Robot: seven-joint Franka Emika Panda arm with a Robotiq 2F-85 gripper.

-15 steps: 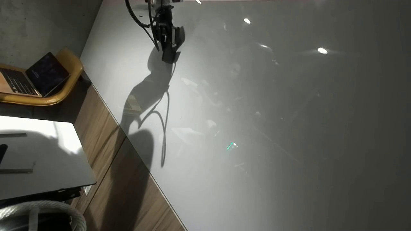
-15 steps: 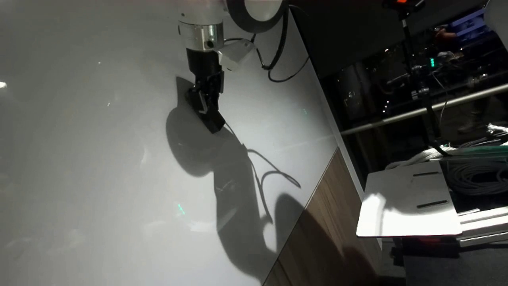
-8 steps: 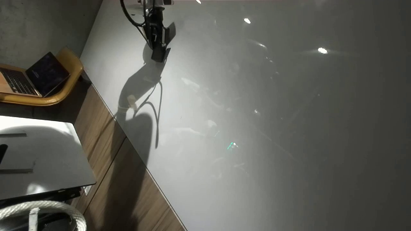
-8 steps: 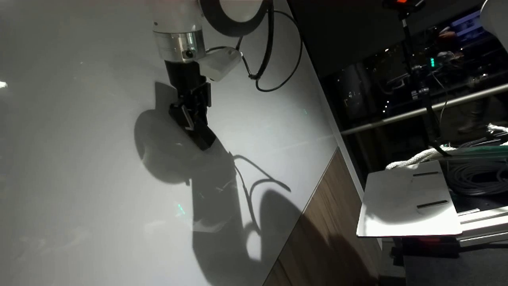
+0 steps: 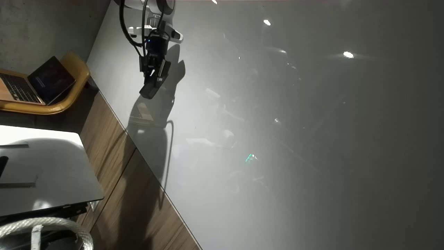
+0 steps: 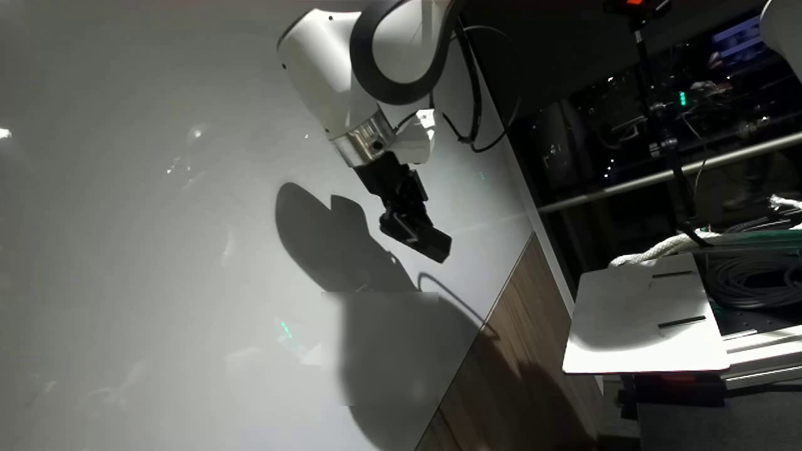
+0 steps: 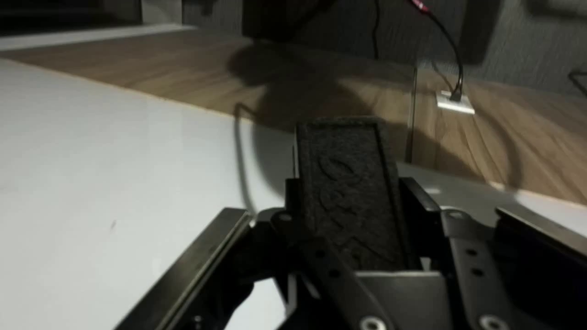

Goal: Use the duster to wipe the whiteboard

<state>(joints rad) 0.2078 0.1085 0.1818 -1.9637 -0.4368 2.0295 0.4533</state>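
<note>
Gripper (image 7: pixel 352 197) around duster (image 7: pixel 348 178) near wood panelling (image 7: pixel 477 137)

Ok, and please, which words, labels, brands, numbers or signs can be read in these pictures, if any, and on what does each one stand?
None can be read for certain.
Duster: marks on its face in the wrist view, too dark and blurred to read.
Laptop screen: a faint pale line, too small to read.
Laptop keyboard: any key labels too small.
Green light: too small to tell whether digits.
Whiteboard: no readable writing.
</note>
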